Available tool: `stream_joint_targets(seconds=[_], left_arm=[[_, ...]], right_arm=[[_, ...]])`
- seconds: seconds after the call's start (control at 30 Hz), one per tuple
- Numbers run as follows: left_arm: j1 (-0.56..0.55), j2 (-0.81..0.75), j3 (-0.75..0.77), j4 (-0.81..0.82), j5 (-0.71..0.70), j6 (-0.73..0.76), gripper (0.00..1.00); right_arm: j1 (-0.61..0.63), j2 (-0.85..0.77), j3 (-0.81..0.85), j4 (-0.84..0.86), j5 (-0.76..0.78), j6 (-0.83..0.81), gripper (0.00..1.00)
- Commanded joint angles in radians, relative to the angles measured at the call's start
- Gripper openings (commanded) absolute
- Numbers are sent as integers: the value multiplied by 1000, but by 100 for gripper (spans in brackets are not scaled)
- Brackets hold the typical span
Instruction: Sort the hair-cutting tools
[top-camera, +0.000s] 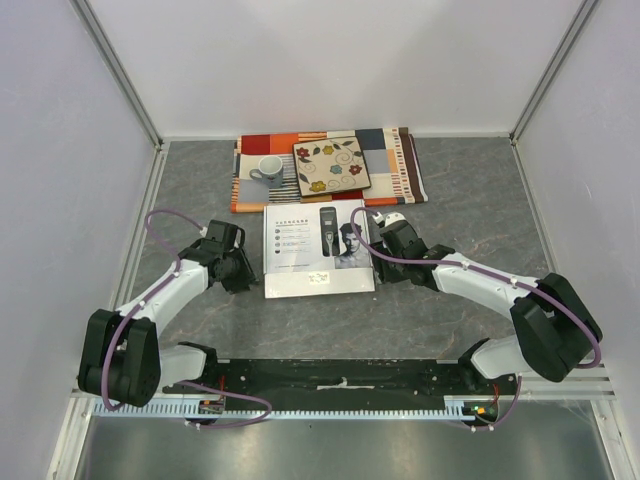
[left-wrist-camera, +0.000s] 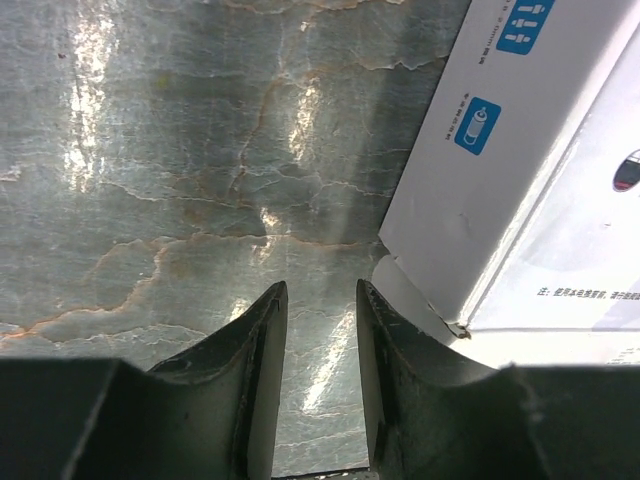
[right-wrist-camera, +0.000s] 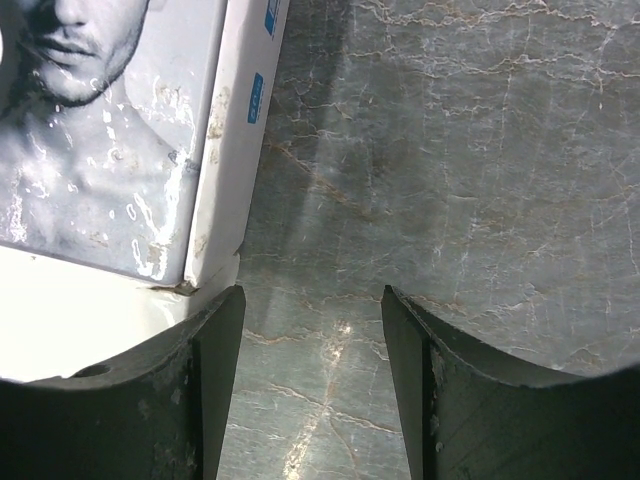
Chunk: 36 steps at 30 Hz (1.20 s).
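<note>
The left end effector (top-camera: 238, 271) and right end effector (top-camera: 387, 234) (both with fingers apart, empty) flank the white box (top-camera: 318, 250) at frame centre.

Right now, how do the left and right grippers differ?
Gap: the left gripper has its jaws closer together than the right gripper.
Place: the left gripper sits at the left side of the white box, the right gripper at its right side.
Shared: both are open, hold nothing, and point down at the table beside a corner of the box.
</note>
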Motion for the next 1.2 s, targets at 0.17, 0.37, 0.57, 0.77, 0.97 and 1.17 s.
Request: stream_joint_targets(seconds=[0.17,0.37,0.57,0.77,0.97,1.17], left_arm=[[-6,12,46,-11,-38,-14,40],[-6,16,45,-4,-32,-12,40],[-6,13,43,-4,-31,-9,39],[-6,16,37,7,-24,-9,39],[-6,18,35,7,-20,-6,39],[-6,21,37,12,-15,-4,38]], right_arm=[[21,-10,-8,37,-23,7,65],[37,7,-14,63,-47,31,65],[38,10,-13,64,-30,28,65],[40,22,-37,93,-33,39,65],[40,10,-42,113,-40,56,64],[40,4,-36,108,-39,59,64]])
